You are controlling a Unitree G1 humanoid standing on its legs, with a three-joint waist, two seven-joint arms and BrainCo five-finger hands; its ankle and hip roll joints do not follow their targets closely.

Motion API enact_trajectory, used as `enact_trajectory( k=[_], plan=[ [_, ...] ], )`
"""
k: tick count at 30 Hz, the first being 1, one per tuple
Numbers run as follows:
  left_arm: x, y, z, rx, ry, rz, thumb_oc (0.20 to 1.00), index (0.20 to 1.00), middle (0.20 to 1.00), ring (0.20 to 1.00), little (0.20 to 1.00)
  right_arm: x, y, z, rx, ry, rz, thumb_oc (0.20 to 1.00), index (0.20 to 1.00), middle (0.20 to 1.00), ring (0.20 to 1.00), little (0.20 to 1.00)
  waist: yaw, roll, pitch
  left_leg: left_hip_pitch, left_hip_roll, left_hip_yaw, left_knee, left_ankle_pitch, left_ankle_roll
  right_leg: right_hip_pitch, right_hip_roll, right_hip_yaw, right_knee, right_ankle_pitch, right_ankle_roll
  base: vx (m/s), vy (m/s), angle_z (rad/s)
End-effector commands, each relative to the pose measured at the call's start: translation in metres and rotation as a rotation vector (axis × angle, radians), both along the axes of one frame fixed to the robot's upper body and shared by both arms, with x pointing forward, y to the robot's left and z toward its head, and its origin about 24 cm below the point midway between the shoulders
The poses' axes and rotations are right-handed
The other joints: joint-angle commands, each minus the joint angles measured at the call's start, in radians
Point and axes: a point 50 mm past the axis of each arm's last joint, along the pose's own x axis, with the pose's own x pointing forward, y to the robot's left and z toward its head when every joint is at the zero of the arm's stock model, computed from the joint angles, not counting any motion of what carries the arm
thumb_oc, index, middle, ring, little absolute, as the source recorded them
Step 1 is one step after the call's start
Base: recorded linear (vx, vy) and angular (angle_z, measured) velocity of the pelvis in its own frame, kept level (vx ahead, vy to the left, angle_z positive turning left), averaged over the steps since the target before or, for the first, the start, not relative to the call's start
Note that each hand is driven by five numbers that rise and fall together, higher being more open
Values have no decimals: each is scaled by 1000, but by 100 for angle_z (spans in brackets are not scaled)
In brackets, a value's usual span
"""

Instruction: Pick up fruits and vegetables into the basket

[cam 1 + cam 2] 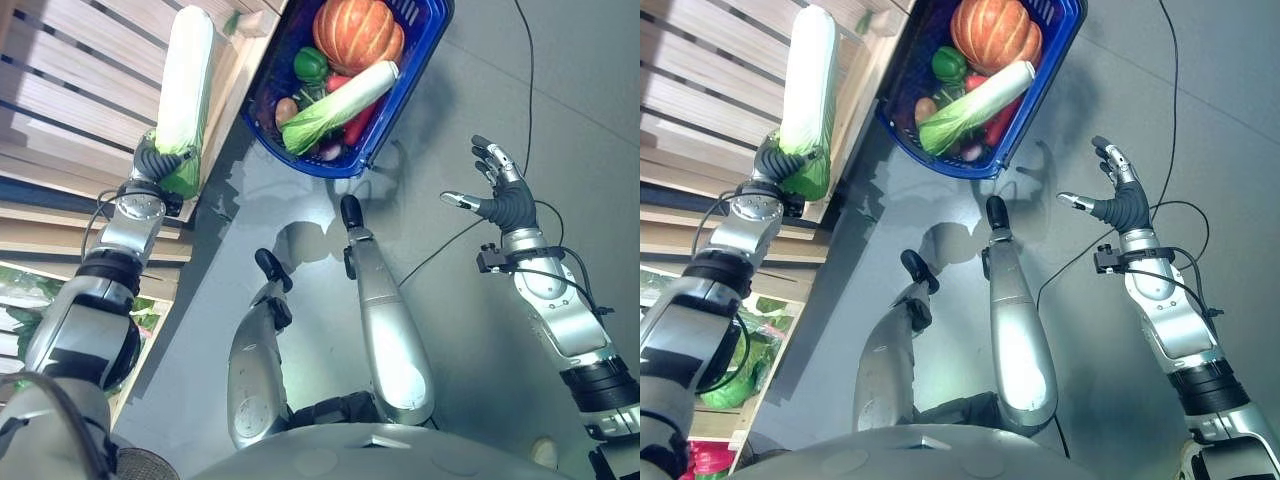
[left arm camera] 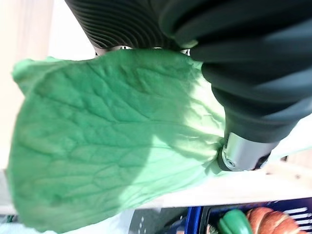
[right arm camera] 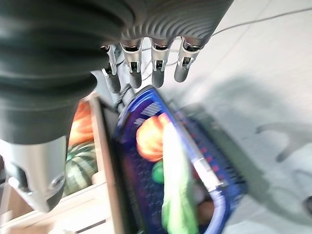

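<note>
Left eye view: left hand (image 1: pixel 155 160) gripping cabbage (image 1: pixel 184 85) by leafy end; right hand (image 1: pixel 497 190) hanging open, fingers spread, well right of basket (image 1: pixel 420 60).

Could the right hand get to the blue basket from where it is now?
Probably yes: the right hand is open and holds nothing, and bare floor lies between it and the blue basket.

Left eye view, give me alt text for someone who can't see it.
The left robot hand grips a long napa cabbage over wooden shelving. A blue basket holds a pumpkin, a green pepper and another cabbage; the right robot hand is open.
</note>
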Motion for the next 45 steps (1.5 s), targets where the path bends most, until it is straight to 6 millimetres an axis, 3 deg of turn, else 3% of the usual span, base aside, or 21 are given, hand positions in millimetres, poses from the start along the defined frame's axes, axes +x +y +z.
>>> enact_trajectory(
  k=[1, 3, 9, 17, 20, 30, 45],
  plan=[
    [-15, 7, 11, 21, -178, -2, 200, 200, 200, 200, 200, -10, 5, 15, 102, -56, 118, 1000, 1000, 1000, 1000, 1000, 0, 13, -27, -6, -3, -17, 118, -131, 37, 90, -20, -22, -4, -96, 93, -56, -61, 8],
    [-21, -2, 14, 23, -239, -64, 200, 200, 200, 200, 200, -10, 10, 15, 144, -42, 180, 1000, 1000, 1000, 1000, 1000, 21, 9, -27, 1, -6, -18, 102, -99, 48, 116, -23, -37, -32, -64, 87, -135, -85, 8],
    [-38, -36, 20, 56, -359, -270, 200, 200, 200, 200, 200, -5, 30, 15, 294, -18, 320, 1000, 1000, 1000, 1000, 1000, 86, 1, -40, 53, -15, -49, 78, -90, 57, 215, -37, -68, -71, -62, 94, -50, -106, 16],
    [-58, -85, 28, 290, -505, -489, 200, 200, 200, 200, 200, -4, 82, 26, 623, 20, 683, 1000, 1000, 1000, 1000, 1000, 166, -15, -84, 104, -31, -89, 36, -79, 68, 313, -47, -104, -119, -59, 102, -3, -100, 17],
    [-63, -101, 34, 292, -558, -558, 200, 200, 200, 200, 200, -6, 100, 28, 711, 31, 784, 1000, 1000, 1000, 1000, 1000, 189, -18, -92, 118, -36, -105, 24, -75, 70, 340, -50, -115, -133, -57, 106, -1, -80, 12],
    [-79, -140, 32, 594, -678, -739, 200, 200, 200, 200, 200, 0, 121, 22, 779, 96, 814, 1000, 1000, 1000, 1000, 1000, 222, -31, -107, 156, -36, -129, -6, -61, 70, 408, -46, -138, -191, -34, 114, 5, -64, 11],
    [-75, -155, 28, 1064, -745, -725, 200, 200, 200, 200, 200, 17, 117, 9, 822, 197, 631, 1000, 1000, 1000, 1000, 1000, 216, -44, -111, 198, -28, -126, -12, -66, 66, 466, -47, -130, -235, -17, 125, 8, -7, 0]
  ],
)
